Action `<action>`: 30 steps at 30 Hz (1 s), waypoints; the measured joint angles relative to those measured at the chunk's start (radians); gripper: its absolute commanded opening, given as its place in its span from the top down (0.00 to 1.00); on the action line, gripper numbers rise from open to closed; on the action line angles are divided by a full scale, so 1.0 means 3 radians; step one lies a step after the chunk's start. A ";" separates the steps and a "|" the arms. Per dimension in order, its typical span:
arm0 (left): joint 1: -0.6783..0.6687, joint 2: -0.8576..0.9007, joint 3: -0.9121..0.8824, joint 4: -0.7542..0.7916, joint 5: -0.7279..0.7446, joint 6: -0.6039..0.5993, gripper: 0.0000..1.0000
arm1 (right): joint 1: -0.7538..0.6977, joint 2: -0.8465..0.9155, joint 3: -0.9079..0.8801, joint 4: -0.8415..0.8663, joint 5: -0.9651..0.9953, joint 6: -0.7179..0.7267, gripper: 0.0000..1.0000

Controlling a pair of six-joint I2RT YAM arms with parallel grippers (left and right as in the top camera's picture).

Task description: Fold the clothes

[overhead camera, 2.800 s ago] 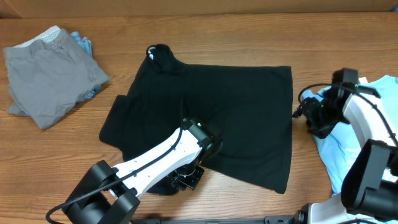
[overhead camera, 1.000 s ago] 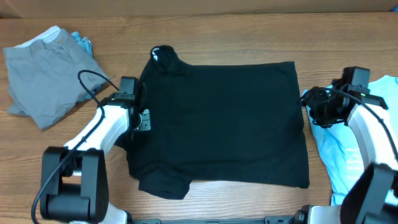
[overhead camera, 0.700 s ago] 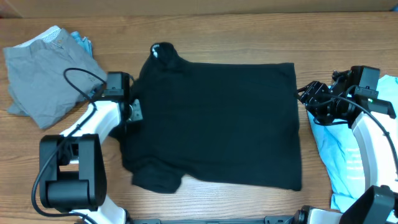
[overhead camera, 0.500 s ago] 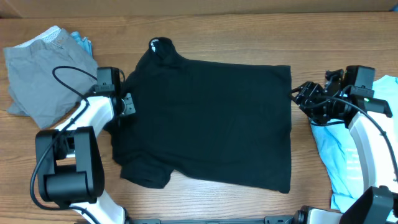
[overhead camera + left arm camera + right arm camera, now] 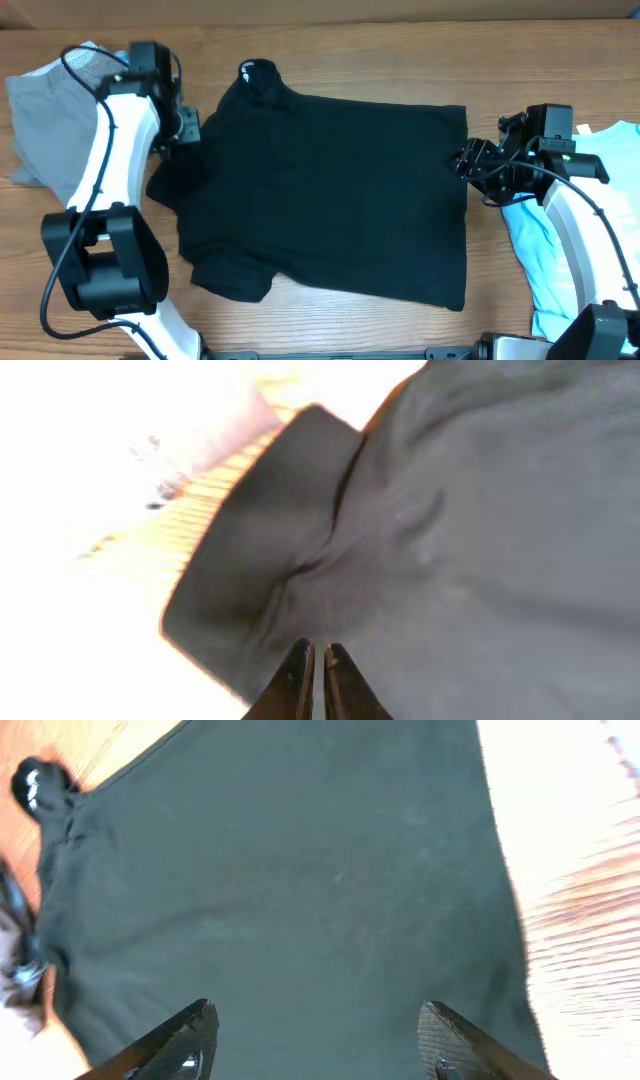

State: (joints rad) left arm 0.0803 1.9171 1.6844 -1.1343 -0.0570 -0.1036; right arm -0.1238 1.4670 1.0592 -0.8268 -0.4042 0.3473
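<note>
Where the wooden table (image 5: 400,55) shows its reddish grain, the black T-shirt (image 5: 330,190) lies spread nearly flat across the middle. It is a soft matte knit, roughly rectangular, with its neck toward the far edge and its straight hem running down the right side. A tiny white label (image 5: 247,69) sits at the bunched collar, too small to read. One short sleeve (image 5: 165,180) juts out flat on the left, and the lower left corner is rumpled into a small lump. The left gripper (image 5: 312,660) hangs just above that sleeve's hemmed edge with its dark, tapering fingers (image 5: 298,672) pressed together; the overexposed wrist view does not settle whether any cloth is caught between them. The right gripper (image 5: 317,1010) hovers over the hem side of the shirt with its jaws spread wide, holding nothing. A grey garment (image 5: 45,120), creased and loosely piled, lies at the far left, partly behind the left arm. A light-blue tee (image 5: 560,255) with faint white print lies at the right edge beneath the right arm.
</note>
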 measured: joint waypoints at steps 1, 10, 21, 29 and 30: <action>0.0000 -0.0006 0.0126 -0.0142 0.0011 0.0010 0.94 | 0.0000 0.0000 0.0000 0.0009 0.0028 0.0003 0.29; -0.0051 -0.0568 0.0604 -0.0760 0.0064 0.0024 0.91 | 0.0004 0.0259 0.0008 0.0600 0.0130 0.0116 0.84; -0.0467 -0.1446 0.0692 -0.1091 0.0088 0.0080 0.45 | 0.0004 0.1394 0.0008 0.1518 0.0153 0.0422 0.93; -0.0488 -0.1390 0.0690 -0.1164 0.0366 0.0100 0.39 | 0.0005 0.1751 0.0131 0.2010 0.0158 0.0844 0.96; -0.0488 -0.1390 0.0690 -0.1165 0.0409 0.0111 0.39 | 0.0006 0.1795 0.0154 0.2093 0.0177 0.0900 0.96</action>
State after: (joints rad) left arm -0.0662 1.5002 1.8915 -1.4837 0.0658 -0.0704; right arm -0.1219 2.0056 1.1053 -0.1989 -0.3511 0.6174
